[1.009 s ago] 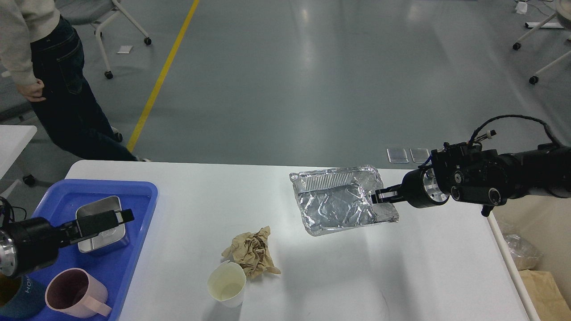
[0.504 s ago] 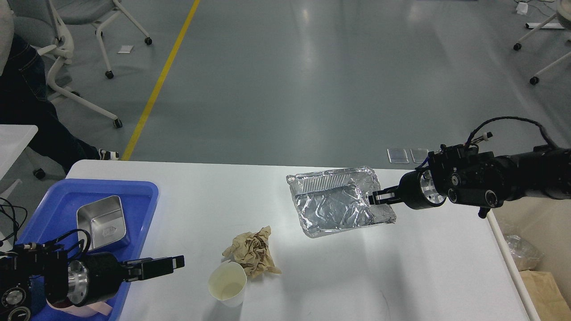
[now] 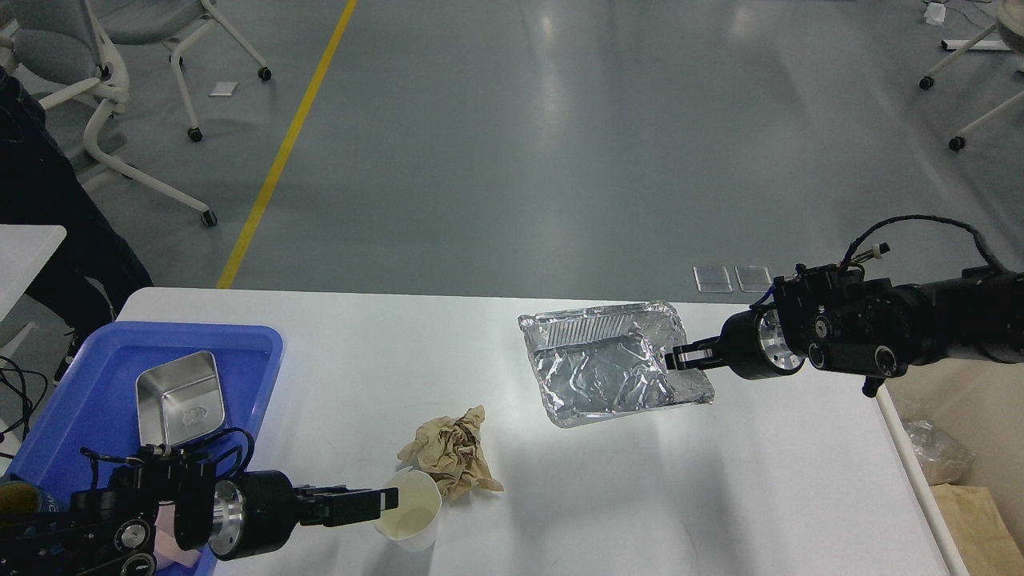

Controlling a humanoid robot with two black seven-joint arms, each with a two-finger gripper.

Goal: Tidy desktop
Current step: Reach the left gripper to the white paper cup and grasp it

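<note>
The desktop (image 3: 560, 496) is a large white tabletop. A crumpled foil tray (image 3: 608, 370) is held above it, right of centre, slightly tilted. My right gripper (image 3: 678, 358) is shut on the foil tray's right rim. A white paper cup (image 3: 412, 518) stands near the front edge, beside a crumpled brown paper ball (image 3: 454, 454). My left gripper (image 3: 386, 499) reaches in from the left with its tip at the cup's left rim. Its fingers show side-on as one dark bar, so I cannot tell whether they are open.
A blue plastic tray (image 3: 96, 352) at the left end holds a steel container (image 3: 178, 398). A smaller white table's corner (image 3: 24, 244) shows at far left. A brown paper bag (image 3: 972, 520) and a plastic bag (image 3: 932, 452) lie on the floor by the desk's right edge.
My left arm has swung right from over the blue tray to the paper cup. The right gripper still holds the foil tray, almost unmoved. The person at the left has stepped away.
</note>
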